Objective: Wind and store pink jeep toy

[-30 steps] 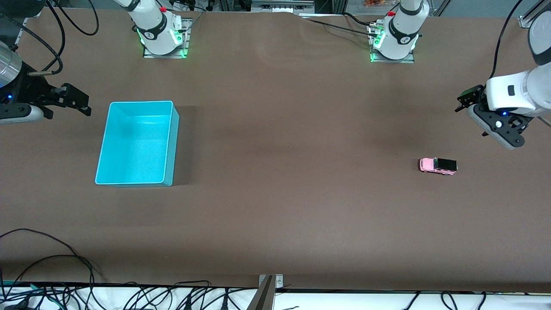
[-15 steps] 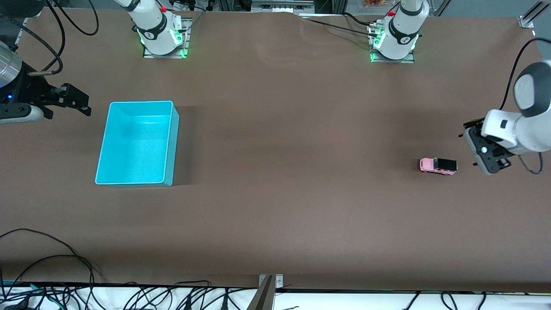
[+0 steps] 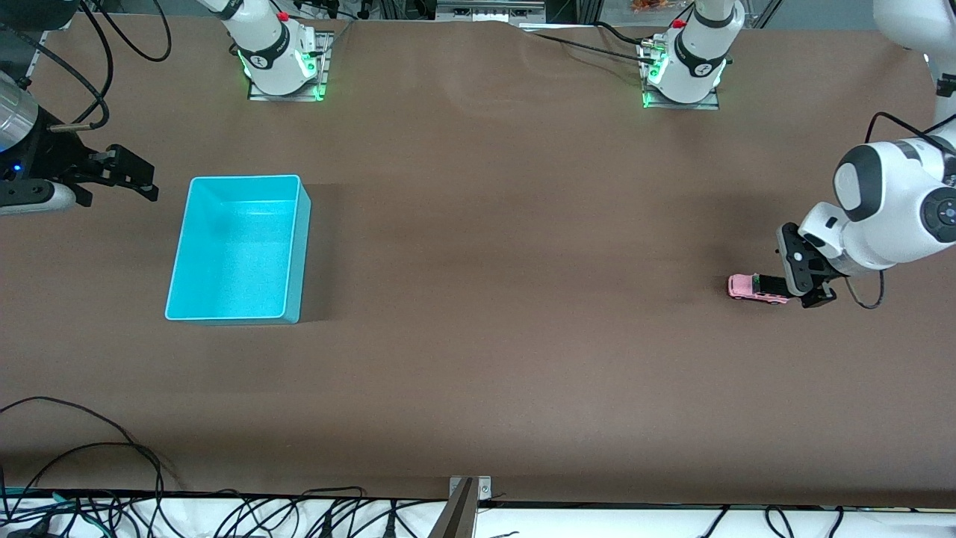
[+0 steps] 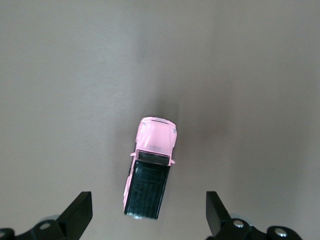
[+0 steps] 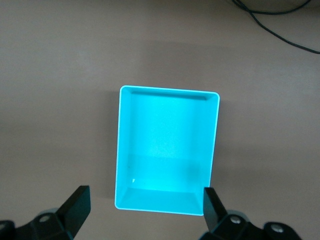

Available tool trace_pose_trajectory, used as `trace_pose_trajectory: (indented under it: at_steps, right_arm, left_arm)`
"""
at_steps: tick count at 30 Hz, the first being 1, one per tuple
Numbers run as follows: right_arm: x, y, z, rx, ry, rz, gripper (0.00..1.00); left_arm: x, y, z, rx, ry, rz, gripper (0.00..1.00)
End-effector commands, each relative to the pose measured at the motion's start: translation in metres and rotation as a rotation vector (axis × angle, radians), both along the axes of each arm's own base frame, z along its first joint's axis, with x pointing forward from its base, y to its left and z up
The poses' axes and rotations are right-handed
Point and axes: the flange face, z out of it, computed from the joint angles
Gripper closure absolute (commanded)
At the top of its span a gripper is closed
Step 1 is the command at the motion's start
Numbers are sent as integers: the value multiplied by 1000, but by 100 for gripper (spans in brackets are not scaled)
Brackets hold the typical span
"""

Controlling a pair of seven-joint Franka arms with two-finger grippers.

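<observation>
With its jaws wide, the left gripper [image 4: 147, 220] over the toy jeep [image 3: 758, 288] near the tabletop's left-arm edge should centre, then descend squarely.

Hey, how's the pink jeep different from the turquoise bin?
The jeep is tiny; the bin is far larger. The jeep is pink with a black roof; the bin is plain turquoise. The jeep sits toward the left arm's end of the table, the bin toward the right arm's. Both rest on the table.
</observation>
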Motion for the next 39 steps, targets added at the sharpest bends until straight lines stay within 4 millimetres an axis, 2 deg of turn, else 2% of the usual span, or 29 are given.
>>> trace_pose_trajectory:
  at_steps: [1, 3, 7, 10, 12, 21, 24, 27, 33, 39]
  right_arm:
    - [0, -3, 6, -8, 2, 13, 0]
    - [0, -3, 6, -8, 2, 13, 0]
    - [0, -3, 6, -8, 2, 11, 0]
    - [0, -3, 6, -8, 2, 13, 0]
    - [0, -3, 6, -8, 2, 13, 0]
    - [0, -3, 6, -8, 2, 13, 0]
    - [0, -3, 6, -8, 2, 11, 0]
    - [0, -3, 6, -8, 2, 13, 0]
    - [0, -3, 6, -8, 2, 13, 0]
    - [0, -3, 6, -8, 2, 11, 0]
  left_arm:
    - [-9, -4, -19, 12, -36, -150, 0]
    - [-8, 0, -31, 8, -40, -193, 0]
    - [-9, 19, -53, 5, -50, -215, 0]
    - [-9, 24, -66, 2, -56, -234, 0]
    - [-10, 30, -70, 3, -62, -228, 0]
    - [-13, 27, -86, -7, -40, -231, 1]
    - [-13, 27, -88, -8, -40, -232, 13]
    - [-12, 24, -89, -10, -39, -237, 35]
    - [-12, 24, -87, -13, -42, -217, 89]
    - [-7, 20, -83, -5, -54, -125, 91]
